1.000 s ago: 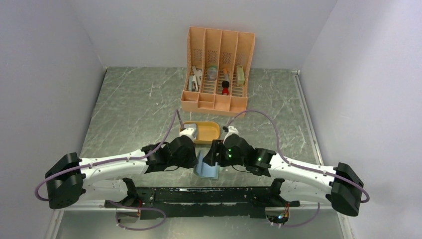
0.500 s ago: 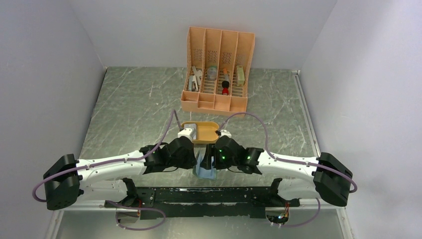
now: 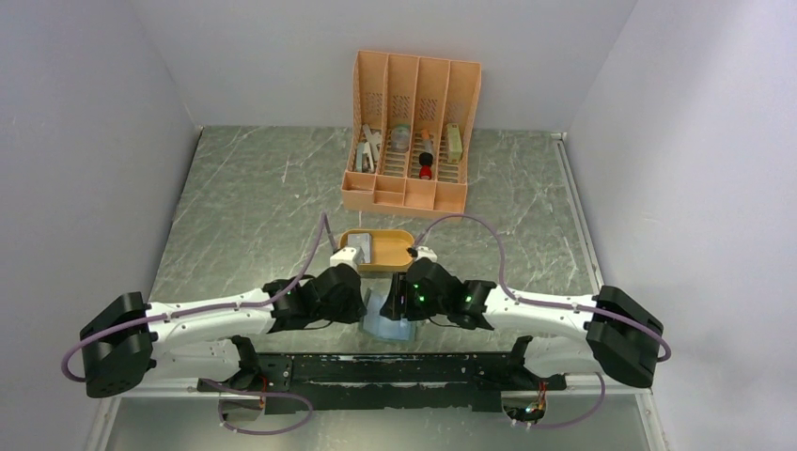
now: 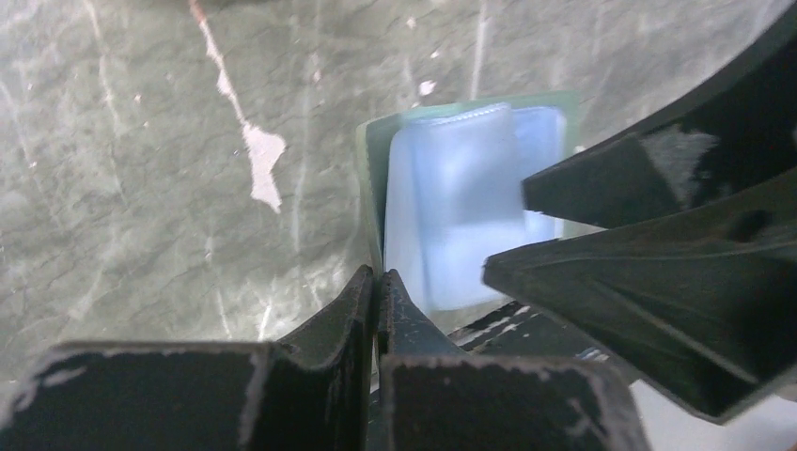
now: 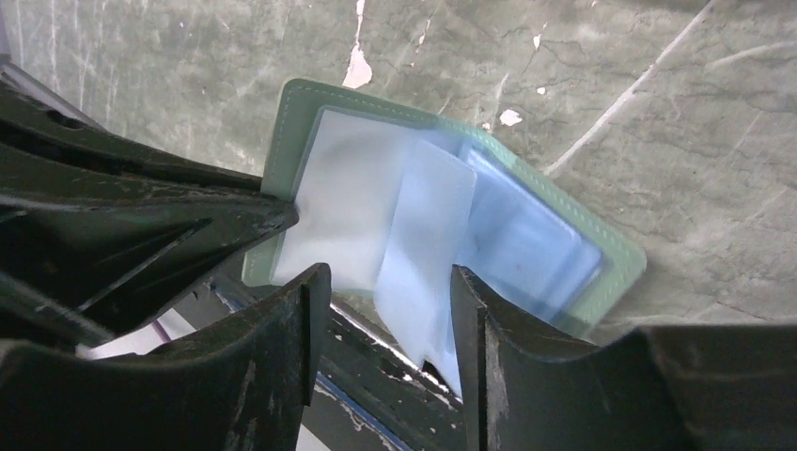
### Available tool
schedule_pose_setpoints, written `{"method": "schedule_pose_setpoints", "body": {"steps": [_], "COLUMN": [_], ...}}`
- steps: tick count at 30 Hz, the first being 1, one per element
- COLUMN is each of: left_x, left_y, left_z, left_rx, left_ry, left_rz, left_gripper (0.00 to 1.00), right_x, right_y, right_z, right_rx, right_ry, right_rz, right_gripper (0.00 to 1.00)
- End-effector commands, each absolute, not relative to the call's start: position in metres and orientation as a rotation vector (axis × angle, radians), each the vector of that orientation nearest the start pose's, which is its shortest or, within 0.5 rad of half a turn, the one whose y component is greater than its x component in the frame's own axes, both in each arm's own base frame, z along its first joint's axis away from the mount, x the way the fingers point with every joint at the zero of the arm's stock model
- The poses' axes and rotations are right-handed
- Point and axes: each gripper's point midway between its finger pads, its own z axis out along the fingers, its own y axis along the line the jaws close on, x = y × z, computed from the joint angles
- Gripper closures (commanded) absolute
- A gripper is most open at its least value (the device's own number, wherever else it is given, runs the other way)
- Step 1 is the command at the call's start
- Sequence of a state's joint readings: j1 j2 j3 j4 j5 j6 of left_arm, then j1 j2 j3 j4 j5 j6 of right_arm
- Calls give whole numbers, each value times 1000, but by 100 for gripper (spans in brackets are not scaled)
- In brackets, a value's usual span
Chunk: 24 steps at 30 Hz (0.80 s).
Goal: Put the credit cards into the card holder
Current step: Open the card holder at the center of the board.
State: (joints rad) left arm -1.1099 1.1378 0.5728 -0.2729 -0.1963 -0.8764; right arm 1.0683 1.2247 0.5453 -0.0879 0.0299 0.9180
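At the near edge of the surface, between both arms, I see the card holder lying open, its clear pockets facing up. My left gripper is clenched on the holder's green left edge. My right gripper has its jaws apart, straddling a pale leaf of the pockets without pinching it; I cannot tell whether a card sits in that leaf. Just beyond, the orange tray holds a greyish card. Farther back stands the slotted organizer.
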Motion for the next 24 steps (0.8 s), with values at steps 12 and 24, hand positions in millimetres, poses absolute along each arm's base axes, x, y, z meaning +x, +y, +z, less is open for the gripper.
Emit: {"method": "schedule_pose_setpoints", "body": {"steps": [12,24], "left_x": [123,124], "left_y": [-251,-244], "left_z": [33,32], "left_rx": [157,132], "left_ry": [2547,2536], "left_rz": [-653,-633], "left_gripper": [95,95], "right_x": [125,121], "right_y": [319,308], "right_z": [61,66], "right_rx": [-222,-181], "right_ry": [2522,2494], "right_rz": [1008,1042], "right_gripper": [59,49]}}
